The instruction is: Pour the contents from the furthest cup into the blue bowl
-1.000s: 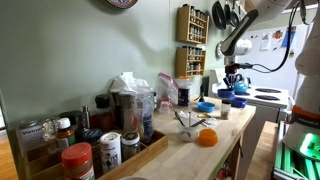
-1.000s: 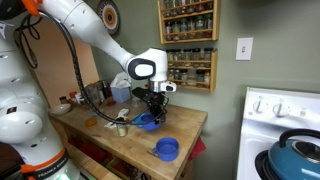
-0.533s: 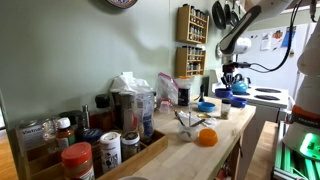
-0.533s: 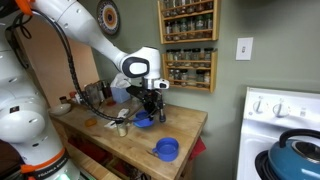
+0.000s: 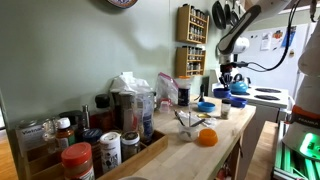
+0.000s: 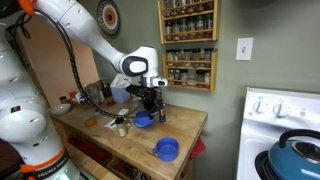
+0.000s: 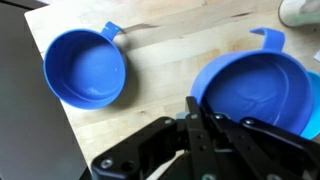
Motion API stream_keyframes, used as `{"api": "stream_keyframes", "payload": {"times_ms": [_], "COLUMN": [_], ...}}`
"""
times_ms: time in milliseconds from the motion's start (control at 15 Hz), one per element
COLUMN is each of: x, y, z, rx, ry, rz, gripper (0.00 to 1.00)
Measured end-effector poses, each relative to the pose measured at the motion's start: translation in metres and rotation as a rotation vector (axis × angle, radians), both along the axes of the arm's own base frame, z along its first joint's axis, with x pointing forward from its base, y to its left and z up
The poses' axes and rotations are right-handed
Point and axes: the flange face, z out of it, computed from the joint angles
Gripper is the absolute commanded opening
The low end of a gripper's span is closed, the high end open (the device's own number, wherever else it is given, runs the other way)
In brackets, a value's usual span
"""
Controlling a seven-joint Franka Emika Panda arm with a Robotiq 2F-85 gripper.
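A blue cup (image 7: 256, 92) with a small handle tab is held above the wooden counter (image 7: 150, 60). It also shows in an exterior view (image 6: 143, 120). My gripper (image 7: 196, 118) hangs over its near rim with the fingers pressed together on that rim. The gripper shows in both exterior views (image 6: 150, 104) (image 5: 232, 82). A second blue cup (image 7: 85, 68), small and round, stands apart from the first near the counter's edge. It also shows in an exterior view (image 6: 167, 149). The inside of the cup looks plain blue; its contents do not show.
A small metal cup (image 6: 121, 128) and an orange (image 5: 206, 137) bowl are on the counter. Jars and bottles fill a wooden tray (image 5: 100, 150). A spice rack (image 6: 187, 45) hangs on the wall. A stove with a blue kettle (image 6: 298, 150) stands beside the counter.
The gripper and the blue cup under it have shifted slightly across the counter, away from the stove. The second blue cup has not moved.
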Motion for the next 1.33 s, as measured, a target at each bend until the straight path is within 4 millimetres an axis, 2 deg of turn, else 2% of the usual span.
{"api": "stream_keyframes", "payload": {"times_ms": [467,1333], "x": [0.027,0.044], "y": [0.058,0.11], "z": [0.002,0.001], "rx": [-0.145,-0.389], "ry": [0.034,0.051], "rz": [0.123,0.3], "gripper": [0.01,0.01]}}
